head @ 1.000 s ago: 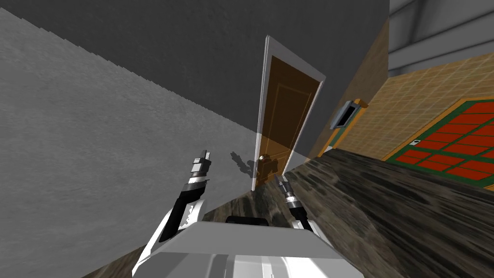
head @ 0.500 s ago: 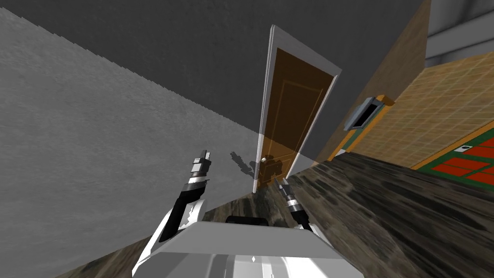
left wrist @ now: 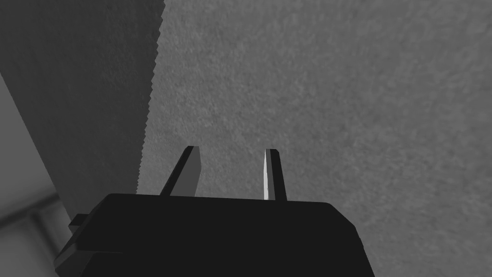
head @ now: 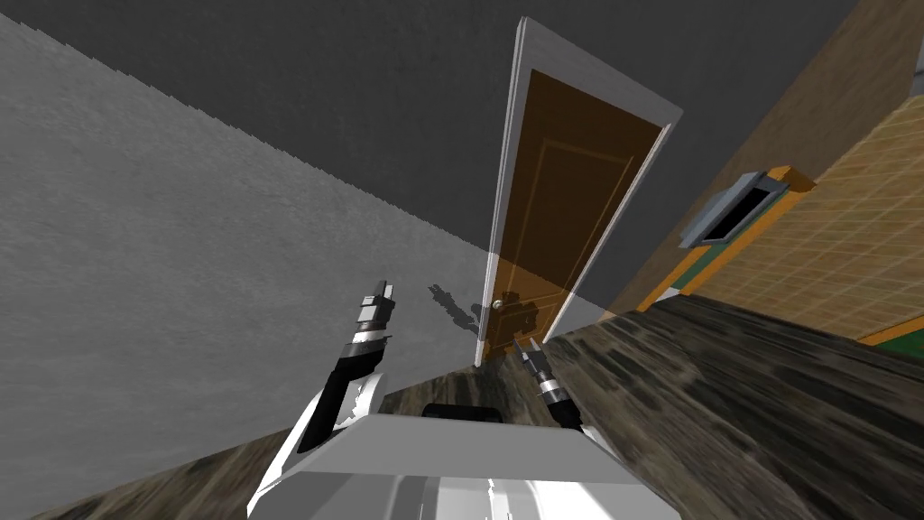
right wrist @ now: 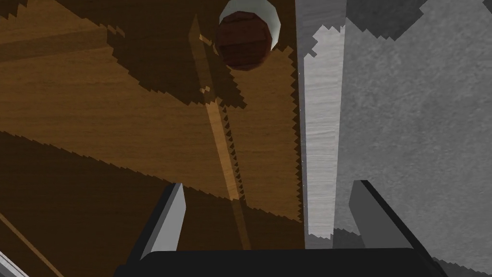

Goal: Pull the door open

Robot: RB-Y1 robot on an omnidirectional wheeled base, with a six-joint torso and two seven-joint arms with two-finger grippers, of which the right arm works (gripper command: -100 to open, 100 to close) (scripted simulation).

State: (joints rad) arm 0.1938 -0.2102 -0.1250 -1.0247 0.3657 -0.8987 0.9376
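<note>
Pointing at the door (right wrist: 96,125), the right end effector (right wrist: 269,185) is released, its two fingers (right wrist: 168,219) spread wide with nothing between them. They touch nothing. Ahead of the fingertips, roughly in line with the gap and clearly apart from both blades, sits the knob (right wrist: 245,41), a round dark brown ball on a pale collar. The knob is close to the door's edge, where the brown wood panel meets a light grey frame (right wrist: 319,144), and a jagged dark shadow (right wrist: 158,53) falls across the wood around it. Beyond the frame lies the rough grey wall (right wrist: 423,120). From the head view the right end effector (head: 528,345) hangs low in front of the door (head: 559,208), just below the knob (head: 495,305) — the door stands in its frame (head: 502,226), flush with it as far as can be seen. The left end effector (head: 386,289) is raised before the grey wall (head: 226,226), well apart from the door, and its fingers (left wrist: 187,168) stand a narrow gap apart, holding nothing. Dark wood-grain floor (head: 722,406) stretches off to the right, where a tan wall (head: 839,81) carries a grey panel (head: 735,209) in an orange surround.
</note>
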